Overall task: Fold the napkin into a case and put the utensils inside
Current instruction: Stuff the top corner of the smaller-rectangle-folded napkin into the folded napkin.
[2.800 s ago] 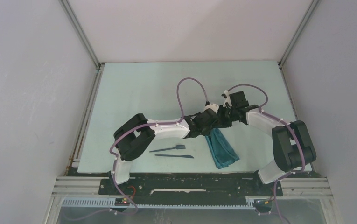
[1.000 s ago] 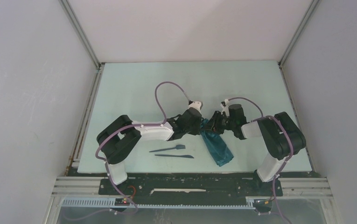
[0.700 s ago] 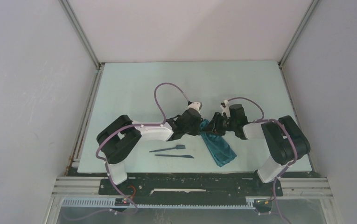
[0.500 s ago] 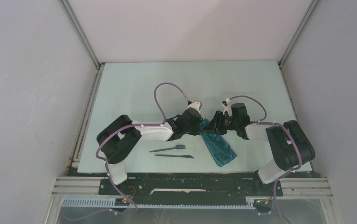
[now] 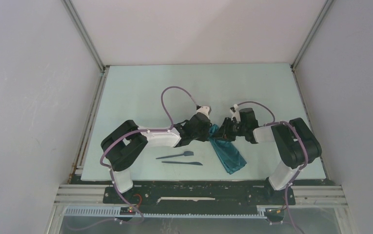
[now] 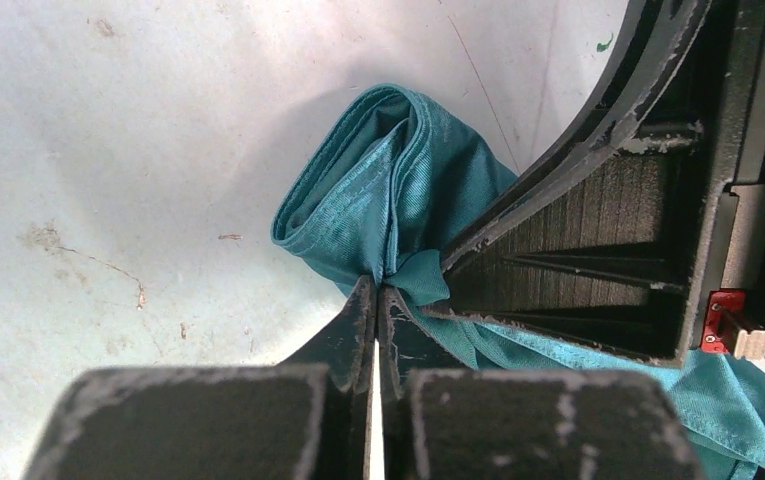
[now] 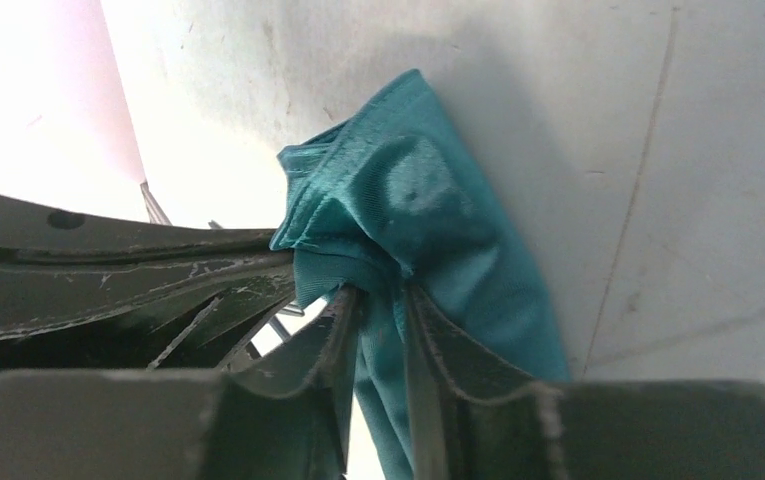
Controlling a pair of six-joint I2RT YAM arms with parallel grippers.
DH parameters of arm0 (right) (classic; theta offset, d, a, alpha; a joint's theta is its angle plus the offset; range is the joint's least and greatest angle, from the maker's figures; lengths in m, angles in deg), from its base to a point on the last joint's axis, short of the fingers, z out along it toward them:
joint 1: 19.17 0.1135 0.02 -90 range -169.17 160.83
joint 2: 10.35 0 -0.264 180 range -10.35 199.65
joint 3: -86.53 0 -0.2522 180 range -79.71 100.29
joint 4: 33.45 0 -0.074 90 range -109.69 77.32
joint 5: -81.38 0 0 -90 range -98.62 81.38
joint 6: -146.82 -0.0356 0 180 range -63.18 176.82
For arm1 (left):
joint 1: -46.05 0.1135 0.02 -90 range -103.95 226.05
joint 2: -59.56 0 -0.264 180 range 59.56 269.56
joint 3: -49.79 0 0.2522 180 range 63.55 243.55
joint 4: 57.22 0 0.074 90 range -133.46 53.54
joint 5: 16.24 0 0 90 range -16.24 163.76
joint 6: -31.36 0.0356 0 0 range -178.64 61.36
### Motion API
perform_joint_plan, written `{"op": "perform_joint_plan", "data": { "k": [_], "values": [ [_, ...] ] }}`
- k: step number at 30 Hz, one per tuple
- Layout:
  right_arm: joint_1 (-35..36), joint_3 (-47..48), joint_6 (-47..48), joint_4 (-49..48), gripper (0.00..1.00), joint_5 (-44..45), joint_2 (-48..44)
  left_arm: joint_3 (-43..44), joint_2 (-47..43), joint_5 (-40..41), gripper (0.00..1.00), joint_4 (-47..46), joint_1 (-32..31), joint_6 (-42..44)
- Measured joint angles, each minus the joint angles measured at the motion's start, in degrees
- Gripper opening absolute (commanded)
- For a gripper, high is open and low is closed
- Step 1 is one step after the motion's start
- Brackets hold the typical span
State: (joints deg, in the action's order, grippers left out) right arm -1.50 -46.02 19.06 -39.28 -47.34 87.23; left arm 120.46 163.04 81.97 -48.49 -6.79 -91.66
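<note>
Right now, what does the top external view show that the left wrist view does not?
Only the top external view: the slim dark plastic fork and pointed knife, lying on the pale table apart from the soft dark teal-green cloth napkin. Only the left wrist view: the left gripper shut on a napkin fold. Both: the napkin, with the right gripper close beside the left one.

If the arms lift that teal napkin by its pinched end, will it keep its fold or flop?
Probably flops: the napkin bunches softly where the left gripper pinches it. Its sheeny layers may slide apart.
</note>
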Motion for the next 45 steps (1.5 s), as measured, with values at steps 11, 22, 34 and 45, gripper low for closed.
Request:
{"op": "perform_joint_plan", "data": {
  "k": [11,22,34,45],
  "values": [
    [-0.4,0.5,1.8,4.9,0.41,0.1,-6.5,0.0,0.0,0.0,0.0,0.0,0.0,0.0],
    [-0.3,3.5,1.6,3.6,0.17,-0.5,-1.7,0.0,0.0,0.0,0.0,0.0,0.0,0.0],
    [3.1,4.2,-1.6,-7.5,0.27,0.4,6.3,0.0,-0.5,0.0,0.0,0.5,0.7,0.0],
    [3.2,3.5,-4.6,-14.7,0.35,-0.5,7.7,-3.3,-2.9,0.3,0.0,0.5,2.8,-2.7]
  ]
}}
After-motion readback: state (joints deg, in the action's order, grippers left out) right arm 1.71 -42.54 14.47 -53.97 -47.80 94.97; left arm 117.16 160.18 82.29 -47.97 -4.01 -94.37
